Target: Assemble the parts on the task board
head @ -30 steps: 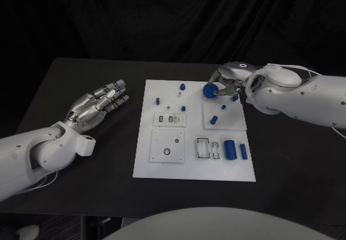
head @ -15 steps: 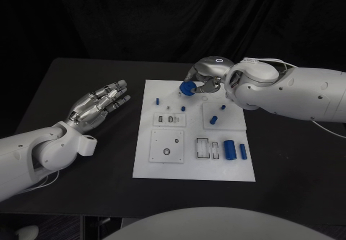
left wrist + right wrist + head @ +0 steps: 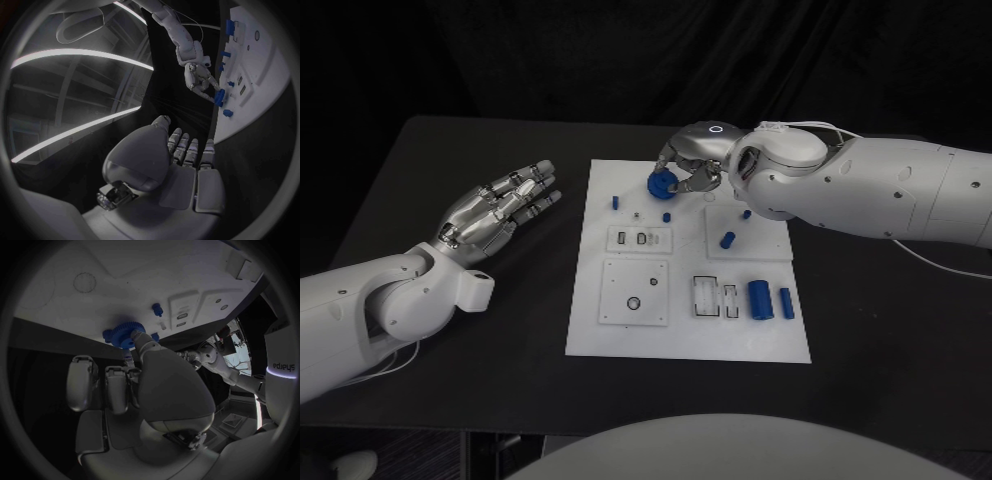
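Currently the right hand (image 3: 692, 165) has its fingers (image 3: 142, 341) pinched on a small blue gear (image 3: 661, 184), toothed around its rim, held just over the far edge of the task board (image 3: 687, 340). The gear looks like light, rigid plastic, probably smooth enough to slip, so a hold across its toothed rim seems safest. Small blue pegs (image 3: 616, 202) stand nearby on the board. The left hand (image 3: 495, 212) hovers over the tabletop (image 3: 444, 150) beside the board, fingers apart, holding nothing.
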You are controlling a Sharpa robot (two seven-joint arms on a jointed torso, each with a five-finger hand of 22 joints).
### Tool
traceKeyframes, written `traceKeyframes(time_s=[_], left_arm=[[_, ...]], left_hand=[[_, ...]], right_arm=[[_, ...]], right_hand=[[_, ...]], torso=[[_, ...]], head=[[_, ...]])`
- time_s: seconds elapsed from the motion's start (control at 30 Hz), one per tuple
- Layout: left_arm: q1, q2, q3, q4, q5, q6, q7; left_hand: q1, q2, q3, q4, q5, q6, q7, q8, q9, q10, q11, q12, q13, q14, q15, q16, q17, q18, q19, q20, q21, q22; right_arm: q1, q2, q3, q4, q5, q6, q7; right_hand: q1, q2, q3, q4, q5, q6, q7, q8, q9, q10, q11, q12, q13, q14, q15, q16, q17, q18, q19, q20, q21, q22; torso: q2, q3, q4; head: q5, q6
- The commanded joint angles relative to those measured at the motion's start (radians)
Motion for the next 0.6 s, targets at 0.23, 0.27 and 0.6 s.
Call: traceKeyframes(time_s=[0.23,0.27,0.6], left_arm=[[-0.001,0.004,0.001,0.002,0.001,0.016,0.049],[-0.001,0.004,0.001,0.002,0.001,0.016,0.048],[-0.001,0.006,0.001,0.001,0.001,0.018,0.047]], left_hand=[[0.001,0.004,0.006,0.002,0.004,0.003,0.002,-0.001,0.001,-0.001,0.006,0.004,0.001,-0.001,0.010,0.006,0.001,0.014,-0.002,0.006,0.006,0.001],[0.001,0.004,0.006,0.002,0.004,0.003,0.002,-0.001,0.001,-0.001,0.006,0.004,0.001,-0.001,0.010,0.006,0.001,0.014,-0.002,0.006,0.006,0.001],[0.000,0.004,0.010,0.001,0.004,0.002,0.003,-0.001,0.001,-0.001,0.007,0.005,0.001,0.000,0.011,0.006,0.001,0.014,-0.001,0.007,0.006,0.001]], right_arm=[[-0.004,0.017,0.001,-0.019,-0.008,0.051,-0.007],[-0.004,0.018,0.001,-0.020,-0.008,0.053,-0.007],[-0.006,0.032,0.001,-0.031,-0.008,0.066,-0.008]], right_hand=[[-0.013,-0.006,0.016,0.008,-0.006,-0.055,-0.009,0.086,0.396,0.106,-0.001,0.003,0.263,0.075,-0.003,-0.006,0.207,-0.010,-0.008,0.001,-0.016,0.133],[-0.013,-0.007,0.016,0.008,-0.006,-0.057,-0.009,0.083,0.394,0.106,-0.002,0.003,0.263,0.075,-0.003,-0.007,0.206,-0.010,-0.008,0.001,-0.017,0.133],[-0.022,-0.034,0.052,0.019,-0.036,-0.284,-0.036,-0.103,0.273,0.021,-0.020,-0.028,0.187,0.055,-0.014,-0.034,0.174,0.002,-0.041,-0.006,-0.068,0.115]], torso=[[0.000,-0.0004,-0.0038],[0.000,-0.0001,-0.0039],[0.002,0.0013,-0.0040]], head=[[0.005,0.000],[0.005,0.000],[0.004,0.000]])
